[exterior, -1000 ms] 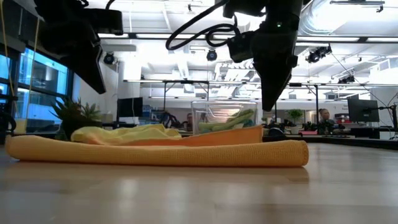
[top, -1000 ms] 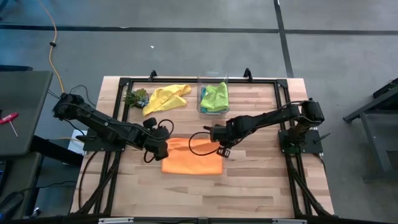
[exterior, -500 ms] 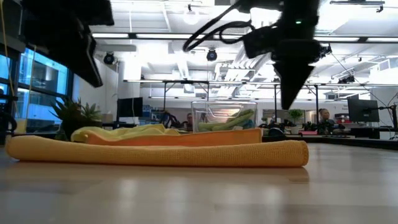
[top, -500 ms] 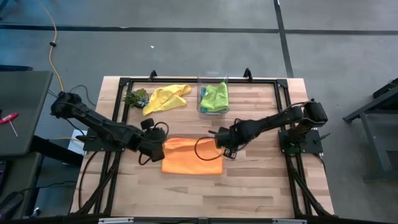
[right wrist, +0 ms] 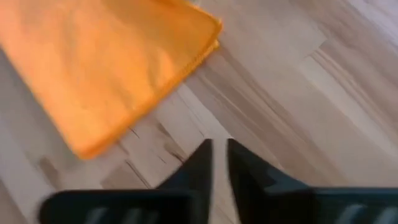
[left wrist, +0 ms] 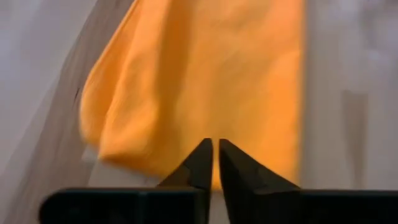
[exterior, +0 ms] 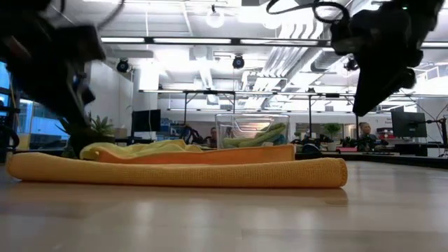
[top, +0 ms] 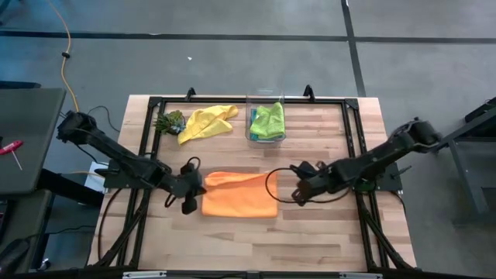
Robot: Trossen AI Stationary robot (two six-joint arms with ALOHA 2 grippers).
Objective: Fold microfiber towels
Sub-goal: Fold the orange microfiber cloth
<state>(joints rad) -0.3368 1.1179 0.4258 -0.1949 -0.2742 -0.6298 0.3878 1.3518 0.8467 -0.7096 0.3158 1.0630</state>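
**Orange towel lies folded between two empty grippers**

Now the orange towel [top: 239, 194] lies flat near the middle of the table [top: 325, 240], folded over so that one layer rests on another; in the low view [exterior: 175, 170] it shows as a long, rounded roll of cloth with a thinner upper layer behind it. Just beside its left edge hangs the left gripper [top: 188, 203], its fingers [left wrist: 202, 163] brought together with only a sliver between them, holding nothing; the left wrist view looks past them onto the orange cloth [left wrist: 199, 81]. On the other side, a little apart from the towel's right edge, is the right gripper [top: 297, 194], its fingers [right wrist: 199, 165] nearly together and also empty; its wrist view shows a corner of the folded towel [right wrist: 106, 68] lying on bare wood.

Farther back, along the far edge, a clear box [top: 265, 122] holds a lime green towel [top: 268, 118], bunched up and filling most of it, with a bit of teal cloth showing beneath. Left of the box a yellow towel [top: 206, 122] lies crumpled on the wood, and a small leafy clump [top: 170, 121] sits just beside it. No readable writing appears on the box or the cloths.
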